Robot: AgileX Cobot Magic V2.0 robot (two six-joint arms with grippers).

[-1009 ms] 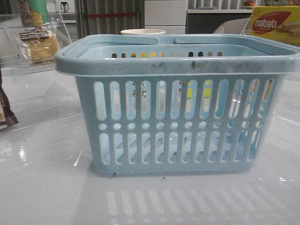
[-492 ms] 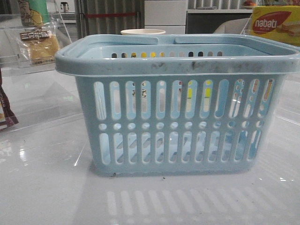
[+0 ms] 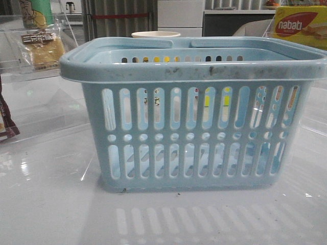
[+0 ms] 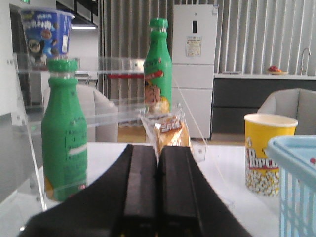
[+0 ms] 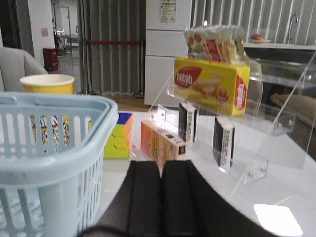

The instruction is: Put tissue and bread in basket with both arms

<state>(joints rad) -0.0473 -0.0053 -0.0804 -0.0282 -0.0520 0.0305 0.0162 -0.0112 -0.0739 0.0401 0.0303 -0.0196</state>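
The light-blue slotted basket (image 3: 194, 138) fills the middle of the front view, and nothing shows inside it. The bread (image 3: 43, 48), toast slices in a clear packet with a dark label, sits on a clear shelf at the far left. In the left wrist view the bread (image 4: 172, 134) lies just beyond my shut, empty left gripper (image 4: 157, 148). My right gripper (image 5: 161, 165) is shut and empty beside the basket (image 5: 49, 148). Two small, black-and-white packs (image 5: 187, 122) (image 5: 223, 140), seemingly tissue, stand on a clear shelf ahead of it. Neither gripper shows in the front view.
Two green bottles (image 4: 64, 133) (image 4: 158, 64) stand on the left shelf, with a yellow popcorn cup (image 4: 269, 153) behind the basket. On the right are a nabati box (image 5: 212, 84), an orange box (image 5: 160, 143) and a colour cube (image 5: 118, 136). A dark snack packet (image 3: 6, 122) lies at the left edge.
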